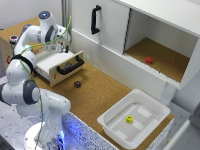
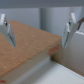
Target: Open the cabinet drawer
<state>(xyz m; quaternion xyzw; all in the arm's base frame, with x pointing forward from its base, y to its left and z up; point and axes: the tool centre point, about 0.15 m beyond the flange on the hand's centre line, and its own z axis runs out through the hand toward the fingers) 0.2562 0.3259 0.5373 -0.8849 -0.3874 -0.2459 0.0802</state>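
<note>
The cabinet drawer (image 1: 62, 62) stands pulled out of the low cork-topped box (image 1: 15, 30) at the exterior view's left. Its tan front (image 1: 78, 59) carries a black bar handle (image 1: 70, 67), and its white inside (image 1: 50, 60) shows. My gripper (image 1: 66, 49) hangs just above the back of the drawer, near the box's front edge. In the wrist view the gripper (image 2: 38, 30) is open and empty, with both fingers (image 2: 6, 27) spread wide over a cork surface (image 2: 25, 52) and a white edge (image 2: 67, 67).
A large white cabinet door (image 1: 107, 25) with a black vertical handle (image 1: 95, 19) stands behind. An open compartment holds a red block (image 1: 148, 60). A small dark object (image 1: 77, 84) lies on the cork table. A white plastic bin (image 1: 145, 131) holds a yellow piece (image 1: 129, 119).
</note>
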